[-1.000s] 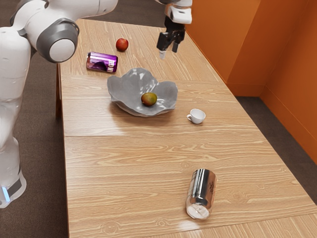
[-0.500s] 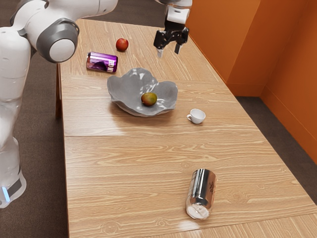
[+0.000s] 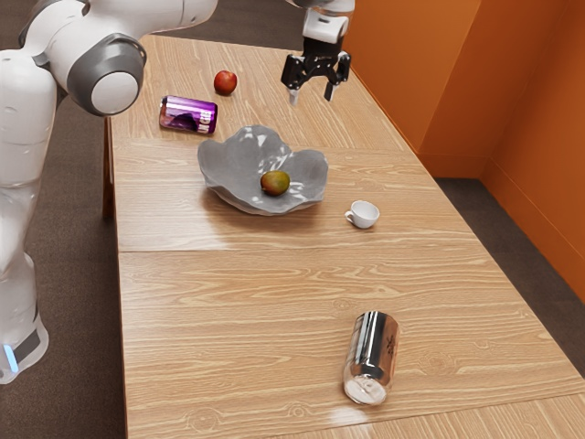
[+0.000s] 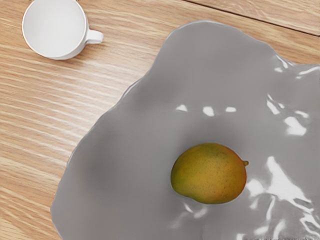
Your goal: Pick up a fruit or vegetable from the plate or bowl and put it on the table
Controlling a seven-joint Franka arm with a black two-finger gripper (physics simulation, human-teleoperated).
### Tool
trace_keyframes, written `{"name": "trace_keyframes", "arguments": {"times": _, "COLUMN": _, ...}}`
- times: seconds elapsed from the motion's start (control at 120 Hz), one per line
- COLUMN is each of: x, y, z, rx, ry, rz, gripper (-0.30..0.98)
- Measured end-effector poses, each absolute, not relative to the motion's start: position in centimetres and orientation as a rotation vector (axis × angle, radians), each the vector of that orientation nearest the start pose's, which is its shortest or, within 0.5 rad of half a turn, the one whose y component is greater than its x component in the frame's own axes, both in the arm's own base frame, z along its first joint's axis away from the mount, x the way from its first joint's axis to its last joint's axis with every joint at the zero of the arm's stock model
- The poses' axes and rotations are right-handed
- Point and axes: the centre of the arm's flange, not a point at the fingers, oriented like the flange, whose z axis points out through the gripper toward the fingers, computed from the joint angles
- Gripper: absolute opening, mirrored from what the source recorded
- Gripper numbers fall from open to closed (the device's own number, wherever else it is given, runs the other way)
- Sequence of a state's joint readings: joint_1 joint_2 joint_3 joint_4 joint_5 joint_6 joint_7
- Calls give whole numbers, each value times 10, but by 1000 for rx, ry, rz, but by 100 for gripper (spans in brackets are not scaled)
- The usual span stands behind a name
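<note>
Mango (image 4: 208, 173) yellow-green, blushing orange, stubby stem; inside wavy edge of grey bowl (image 4: 125, 150). Claw (image 3: 312, 94) released, wide apart, empty.

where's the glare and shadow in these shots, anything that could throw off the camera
Exterior view: white glints in the grey bowl, soft shadow beside it on the table, bright streaks on the silver can; wrist view: hard white highlights near the mango, pale sheen on the wood.

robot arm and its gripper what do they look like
The arm has smooth, rounded white segments, a dark grey band around one joint's white disc, and a light blue strip low down near its foot. The gripper is glossy black, with two slim fingers ending in pale tips.
</note>
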State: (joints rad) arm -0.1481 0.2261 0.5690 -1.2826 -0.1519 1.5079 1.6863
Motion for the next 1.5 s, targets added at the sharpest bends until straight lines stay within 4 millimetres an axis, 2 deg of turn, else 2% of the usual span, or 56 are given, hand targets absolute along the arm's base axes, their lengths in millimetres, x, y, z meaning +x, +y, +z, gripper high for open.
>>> {"name": "trace_keyframes", "arguments": {"times": 1.5, "x": 579, "y": 188, "z": 640, "rx": -2410, "ry": 1989, "rz": -64, "gripper": 68}}
